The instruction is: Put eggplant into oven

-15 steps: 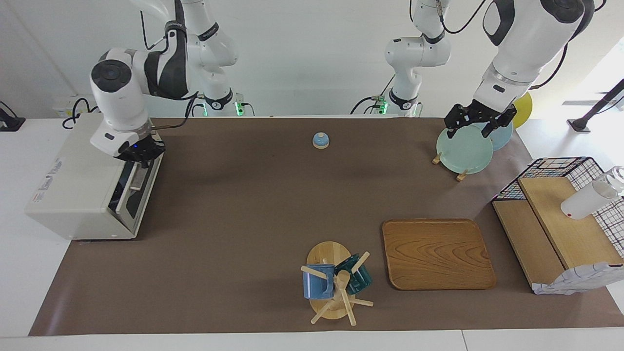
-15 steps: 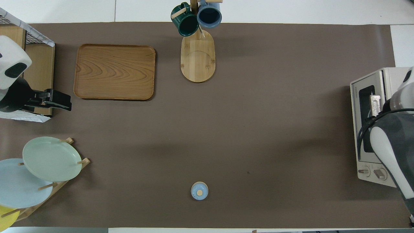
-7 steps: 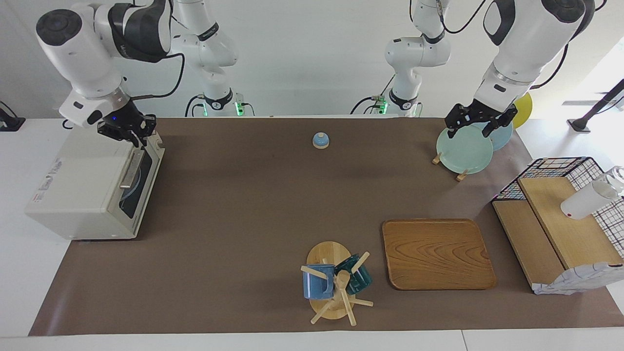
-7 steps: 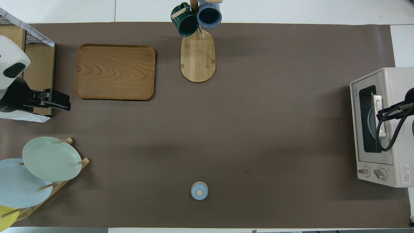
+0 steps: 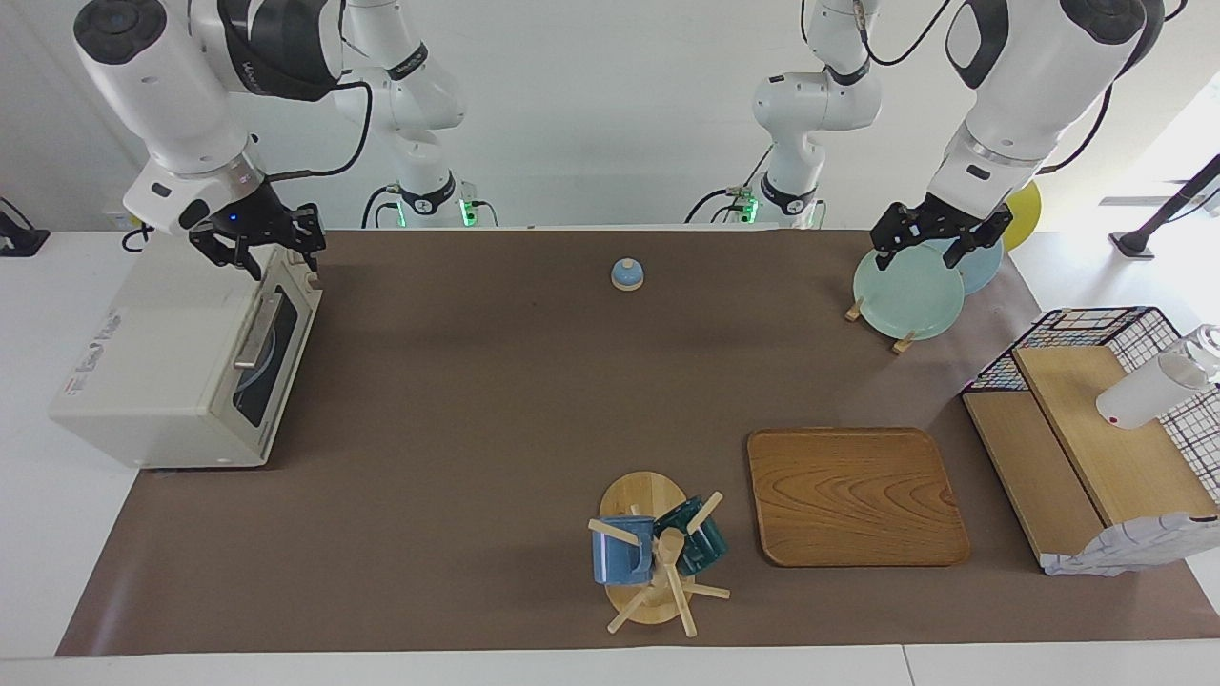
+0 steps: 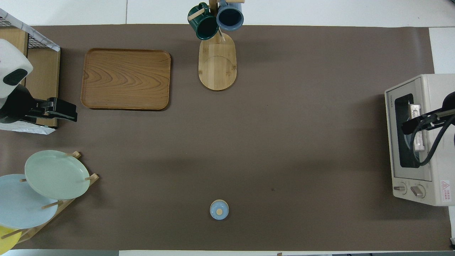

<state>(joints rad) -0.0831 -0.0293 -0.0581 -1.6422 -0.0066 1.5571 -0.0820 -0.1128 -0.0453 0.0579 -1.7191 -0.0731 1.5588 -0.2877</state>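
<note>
eggplant nowhere visible, oven interior obscured by dark door glass and cut by overhead frame edge, yellow plate clipped at corner

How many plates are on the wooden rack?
3: a green plate, a blue plate nearer the robots, and a yellow plate nearest them, mostly hidden. More could be out of sight.

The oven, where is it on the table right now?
The oven sits at the right arm's end of the table, door shut, with the open right gripper hanging by the middle of its door side.
</note>
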